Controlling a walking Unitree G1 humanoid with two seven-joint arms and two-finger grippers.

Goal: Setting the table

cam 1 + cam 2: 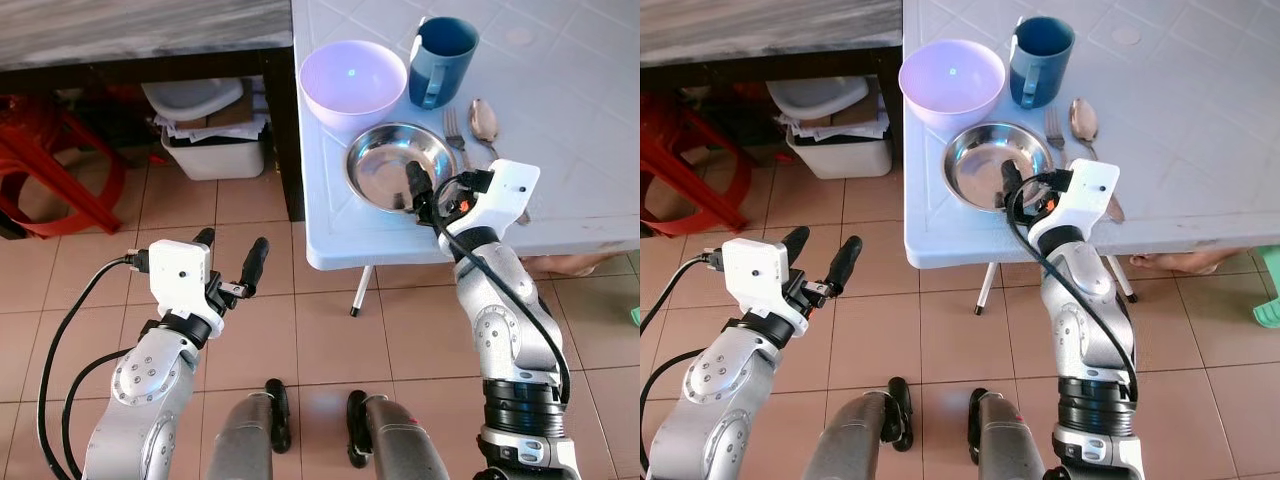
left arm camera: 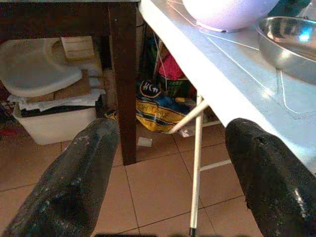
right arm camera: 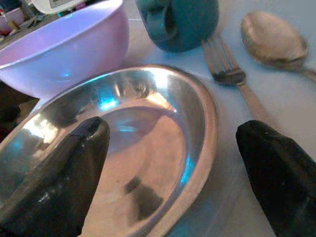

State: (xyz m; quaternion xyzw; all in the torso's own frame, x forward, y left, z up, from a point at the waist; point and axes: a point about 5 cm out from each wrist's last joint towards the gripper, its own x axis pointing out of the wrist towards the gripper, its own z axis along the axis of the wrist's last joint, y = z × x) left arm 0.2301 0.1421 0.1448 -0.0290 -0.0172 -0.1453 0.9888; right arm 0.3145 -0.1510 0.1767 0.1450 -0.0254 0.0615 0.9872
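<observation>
Steel plate's [image 3: 148,148] right rim between the right gripper's [image 3: 168,177] spread fingers, one finger over the dish.

Plate [image 1: 398,165] before bowl [image 1: 353,82], mug [image 1: 441,60]

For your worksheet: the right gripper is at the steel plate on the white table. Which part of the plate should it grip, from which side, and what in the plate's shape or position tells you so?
Grip the right rim of the steel plate, coming from the table's front edge. The plate is shallow with a thin raised lip, so one finger can go inside and one outside. The purple bowl and blue mug crowd the far side. The right gripper, open, already straddles that rim.
</observation>
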